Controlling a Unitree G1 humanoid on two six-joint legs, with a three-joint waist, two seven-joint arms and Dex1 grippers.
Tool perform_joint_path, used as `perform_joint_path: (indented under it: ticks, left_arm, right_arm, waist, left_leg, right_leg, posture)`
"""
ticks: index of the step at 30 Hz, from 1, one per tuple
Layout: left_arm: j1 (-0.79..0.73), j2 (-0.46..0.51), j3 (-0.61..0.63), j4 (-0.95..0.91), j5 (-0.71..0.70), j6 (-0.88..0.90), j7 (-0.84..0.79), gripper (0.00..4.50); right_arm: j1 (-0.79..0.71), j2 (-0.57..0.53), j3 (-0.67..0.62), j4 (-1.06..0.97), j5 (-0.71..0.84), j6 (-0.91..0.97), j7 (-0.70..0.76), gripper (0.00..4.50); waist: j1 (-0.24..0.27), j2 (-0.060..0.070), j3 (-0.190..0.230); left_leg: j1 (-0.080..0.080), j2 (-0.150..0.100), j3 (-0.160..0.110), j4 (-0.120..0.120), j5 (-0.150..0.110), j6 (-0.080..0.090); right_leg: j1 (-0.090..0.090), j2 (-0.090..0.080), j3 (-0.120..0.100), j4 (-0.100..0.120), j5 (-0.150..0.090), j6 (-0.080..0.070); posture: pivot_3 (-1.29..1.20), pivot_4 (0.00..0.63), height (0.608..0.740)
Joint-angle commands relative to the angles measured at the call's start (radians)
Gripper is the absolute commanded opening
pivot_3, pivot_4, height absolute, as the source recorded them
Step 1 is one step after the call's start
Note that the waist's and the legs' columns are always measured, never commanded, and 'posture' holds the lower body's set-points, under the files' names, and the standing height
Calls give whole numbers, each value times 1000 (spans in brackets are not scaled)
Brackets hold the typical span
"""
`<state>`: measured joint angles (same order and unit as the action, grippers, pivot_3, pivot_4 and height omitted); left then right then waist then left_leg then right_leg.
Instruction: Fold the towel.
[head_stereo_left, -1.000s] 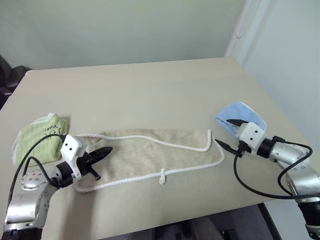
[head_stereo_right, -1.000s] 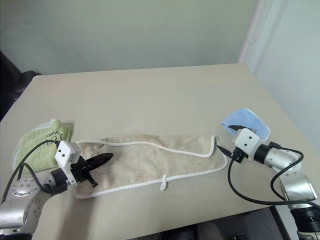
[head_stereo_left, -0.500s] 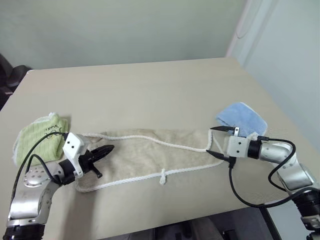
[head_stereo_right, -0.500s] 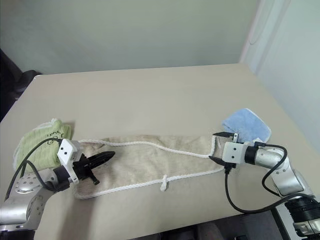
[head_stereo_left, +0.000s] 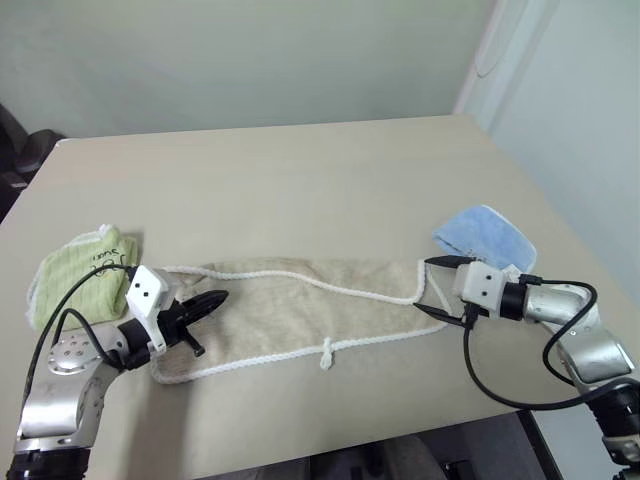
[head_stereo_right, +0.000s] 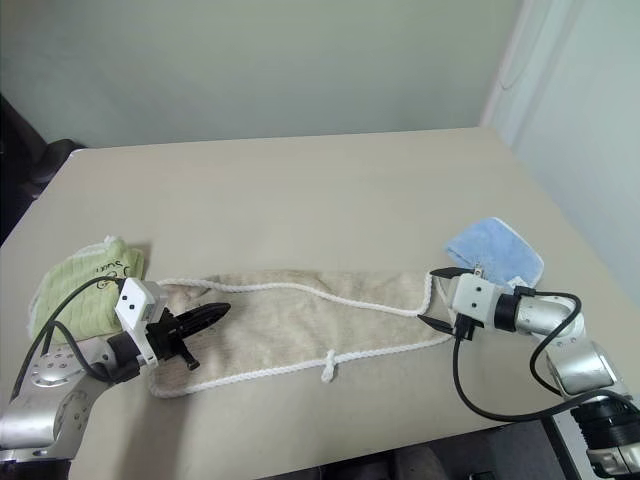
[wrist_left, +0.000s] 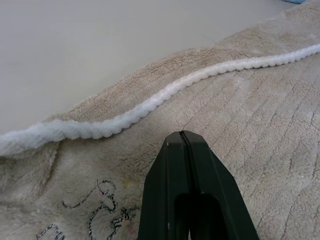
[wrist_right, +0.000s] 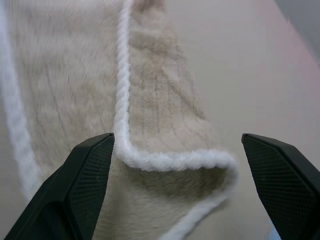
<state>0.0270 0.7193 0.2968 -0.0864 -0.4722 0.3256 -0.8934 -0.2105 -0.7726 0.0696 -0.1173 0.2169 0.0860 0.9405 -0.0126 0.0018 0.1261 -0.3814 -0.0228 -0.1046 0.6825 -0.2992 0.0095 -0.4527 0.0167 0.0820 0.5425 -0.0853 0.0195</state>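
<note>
**A:** so where's everything sitting? The long beige terry towel with white corded edging (head_stereo_left: 300, 305) lies stretched flat across the near part of the pale wooden table (head_stereo_left: 300, 170), small white loop (head_stereo_left: 324, 352) hanging off the towel's near edge about halfway along.

**B:** yep. At the towel's left end there's the small green folded cloth with black writing (head_stereo_left: 75, 275), touching or just beside it, can't tell which. Off the towel's right end, a little further back, sits the small light-blue folded cloth (head_stereo_left: 485, 235).

**A:** grippers? The left gripper (head_stereo_left: 212, 300) is over the towel's left end, fingers pressed together with nothing between them. In the left wrist view the tips (wrist_left: 186, 150) hang over the pile, just short of the corded edge; touching or not, can't tell.

**B:** the right gripper (head_stereo_left: 432, 286) is at the towel's right end, fingers spread wide, one to either side of the corner. In its wrist view that corner (wrist_right: 175, 160) sits between the two black pads (wrist_right: 85, 185), nothing pinched.
</note>
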Motion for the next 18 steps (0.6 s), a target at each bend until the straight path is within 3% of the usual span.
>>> perform_joint_path:
  ticks: [1,9,18]
  left_arm:
    - [-7,6,4,-12,2,-16,-11,0]
    - [-35,7,-18,5,5,-13,-18,0]
    - [-34,9,-16,0,4,-10,-20,0]
  right_arm:
    - [5,4,-87,-99,215,329,-15,4301]
    - [-16,67,-179,-113,382,710,-155,4301]
    - [-78,138,-244,-123,495,884,-251,4301]
  waist:
    - [0,0,0]
    - [-1,1,0]
    - [-1,1,0]
  left_leg:
    - [0,0,0,0,0,0]
    - [0,0,1,1,0,-2]
    - [-1,0,1,0,0,-2]
  right_leg:
    - [0,0,0,0,0,0]
    - [0,0,0,-1,0,1]
    - [-2,0,0,0,0,0]
  posture:
    - [0,150,740]
    - [0,150,740]
    - [0,150,740]
